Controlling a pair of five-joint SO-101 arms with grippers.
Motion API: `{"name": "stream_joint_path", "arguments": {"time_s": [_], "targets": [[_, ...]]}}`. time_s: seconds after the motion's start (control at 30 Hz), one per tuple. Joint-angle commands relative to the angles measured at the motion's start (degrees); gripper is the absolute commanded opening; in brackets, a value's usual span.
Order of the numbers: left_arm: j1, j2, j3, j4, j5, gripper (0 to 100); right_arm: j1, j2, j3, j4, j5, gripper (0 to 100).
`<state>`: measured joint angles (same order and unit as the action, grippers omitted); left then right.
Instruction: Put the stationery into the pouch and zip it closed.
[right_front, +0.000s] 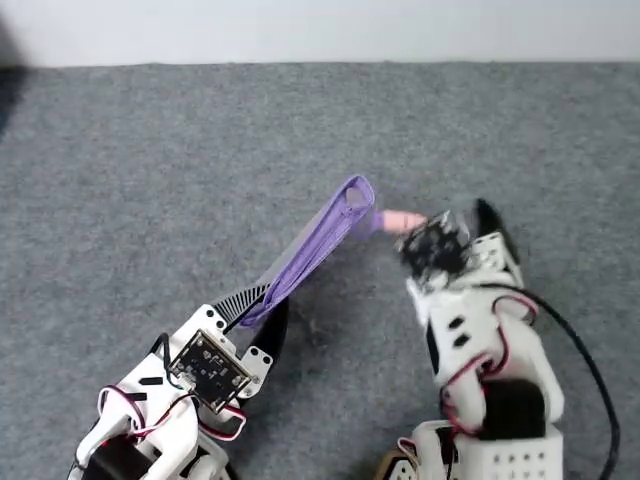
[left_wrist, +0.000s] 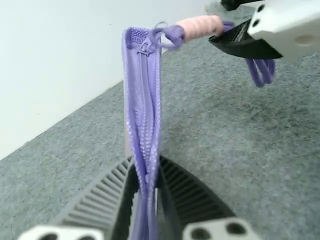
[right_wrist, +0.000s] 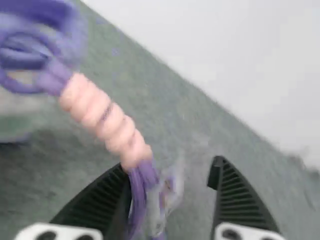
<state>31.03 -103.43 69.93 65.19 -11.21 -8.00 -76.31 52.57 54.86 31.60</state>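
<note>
- The left gripper (left_wrist: 147, 172) is pressed together on one end of the pouch (left_wrist: 142, 100) and holds it raised off the bench (right_front: 150, 180). That pinch should be kept firm so the zip stays taut.
- The right gripper (right_wrist: 170, 167) is spread at the pouch's far end. The zip pull (right_wrist: 102, 120) lies against one finger and is not pinched.
- It should probably close on the pull first, then draw in line with the teeth.
- The pouch is clear-sided with purple zip edging, held out straight.
- The pull is a pink ribbed bead on thin looped cord.
- The bench is grey and felt-like.
</note>
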Motion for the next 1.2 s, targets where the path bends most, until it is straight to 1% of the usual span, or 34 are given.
{"name": "stream_joint_path", "arguments": {"time_s": [0.0,0.17,0.3,0.43,0.53,0.6,0.63,0.7,0.8,0.87,0.93,1.07,1.17], "targets": [[-0.3,-0.7,-2.9,-0.1,-0.3,2,-4.9,-2.2,-0.7,0.5,-0.6,15.5],[-0.3,-0.7,-2.9,-0.1,-0.3,2,-8.4,-2.2,-0.5,0.5,-0.7,15.4],[-0.3,-0.7,-2.6,-0.1,-0.3,2,-8.5,-2.2,-0.5,0.7,-0.4,15.1],[-0.3,-0.7,-2.3,-0.1,-0.4,2,-4.5,-2.2,-0.5,3.1,-0.6,14.6],[-0.3,-0.7,-2.3,-0.1,-0.4,1,-0.6,-2.4,-0.6,3.0,-0.7,8.4],[-0.3,-0.7,-2.3,-0.1,-0.4,1,-0.1,-2.9,-1.0,3.5,-0.5,5.9],[-0.3,-0.7,-2.3,-0.1,-0.4,1,0.0,-2.9,-1.2,3.6,-0.4,6.2],[-0.3,-0.7,-2.3,-0.1,-0.4,1,0.0,-2.9,-2.5,5.3,-0.4,10.8],[-0.3,-0.7,-2.3,-0.1,-0.5,1,-2.1,-2.9,-3.1,9.8,-0.6,25.8],[-0.3,-0.7,-2.3,-0.1,-0.5,1,-3.8,-2.8,-3.1,12.1,-0.8,32.4],[-0.3,-0.7,-2.3,-0.1,-0.6,1,-7.2,-2.3,-3.0,12.1,-1.4,30.7],[-0.3,-0.7,-2.3,-0.1,-0.6,1,-14.1,-2.2,-2.2,8.2,-3.5,22.5],[-0.3,-0.7,-2.3,-0.1,-0.6,1,-16.9,-2.2,-0.6,5.6,-3.5,19.3]]}}
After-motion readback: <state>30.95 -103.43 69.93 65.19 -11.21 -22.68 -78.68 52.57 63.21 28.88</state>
